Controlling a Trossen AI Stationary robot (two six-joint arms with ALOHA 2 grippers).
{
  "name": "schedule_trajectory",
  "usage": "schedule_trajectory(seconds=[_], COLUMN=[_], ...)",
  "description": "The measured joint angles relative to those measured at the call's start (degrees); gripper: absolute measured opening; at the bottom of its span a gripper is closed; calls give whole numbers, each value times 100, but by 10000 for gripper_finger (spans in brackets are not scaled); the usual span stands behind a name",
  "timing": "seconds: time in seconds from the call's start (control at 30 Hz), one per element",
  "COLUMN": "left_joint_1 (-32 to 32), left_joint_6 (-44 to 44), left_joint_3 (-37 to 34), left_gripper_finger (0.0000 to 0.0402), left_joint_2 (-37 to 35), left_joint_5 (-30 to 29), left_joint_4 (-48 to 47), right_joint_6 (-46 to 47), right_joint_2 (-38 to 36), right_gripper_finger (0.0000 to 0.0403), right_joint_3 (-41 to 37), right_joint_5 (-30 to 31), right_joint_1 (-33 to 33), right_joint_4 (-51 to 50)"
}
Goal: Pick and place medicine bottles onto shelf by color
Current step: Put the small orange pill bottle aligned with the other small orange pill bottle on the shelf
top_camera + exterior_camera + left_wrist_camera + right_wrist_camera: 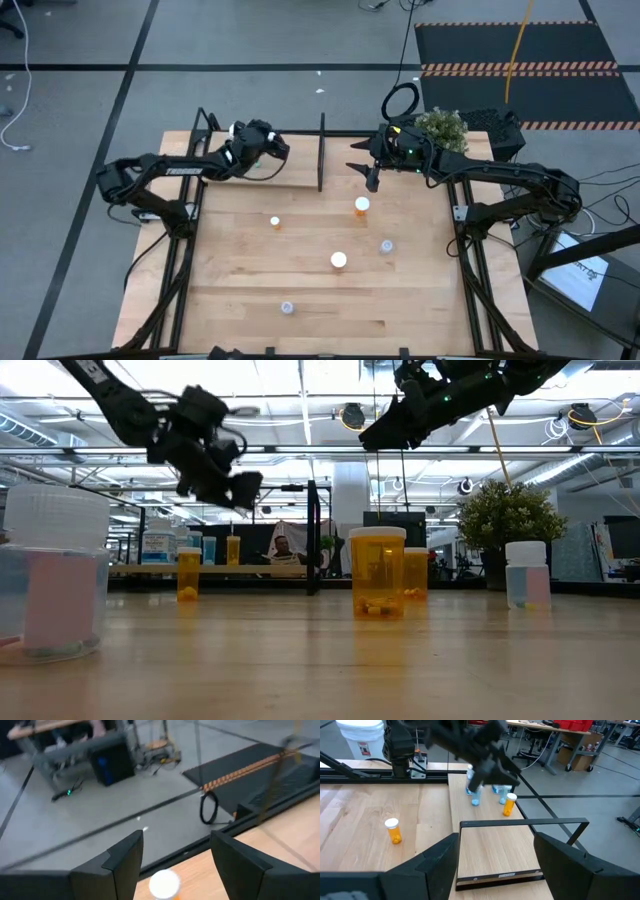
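Five medicine bottles stand on the big table: three orange ones with white caps and two pale blue ones. The orange ones are a small one (pixel 275 222), one (pixel 361 206) near the right arm, and one (pixel 339 260) in the middle. The pale blue ones are one (pixel 386 246) to the right and one (pixel 288 307) near the front edge.

There is one shelf (pixel 300 168), a low light wood plank at the back of the table, with one black divider (pixel 321 150) standing up at its right end. On its left part stand one orange bottle (pixel 509 804) and at least two pale blue bottles (pixel 475 797) close beside it.

There are two arms. The left gripper (pixel 175 837) hangs over that orange bottle, fingers apart, holding nothing. The right gripper (pixel 497 837) hangs over the table to the right of the shelf, fingers apart too, holding nothing.
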Motion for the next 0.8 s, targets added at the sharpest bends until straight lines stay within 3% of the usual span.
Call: schedule_trajectory(seconds=[0.13, 0.27, 0.5, 0.67, 0.8], left_joint_1=[-401, -941, -2716, -4450, -5420], left_joint_6=[287, 265, -321, -1127, -1691], left_joint_3=[2, 2, 2, 2, 4], left_gripper_finger=[232, 232, 232, 232, 232], left_joint_2=[-685, -1514, -2641, -2639, -2275], left_joint_5=[67, 558, 901, 309, -254], left_joint_4=[-463, -1388, -3512, -4118, -4256], right_joint_6=[0, 13, 223, 366, 598], right_joint_2=[0, 0, 0, 0, -38], right_gripper_finger=[253, 253, 253, 253, 253], right_joint_3=[0, 0, 0, 0, 1], right_joint_5=[0, -8, -34, -35, -33], right_joint_1=[1, 0, 12, 162, 379], right_joint_4=[-4, -7, -88, -412, -620])
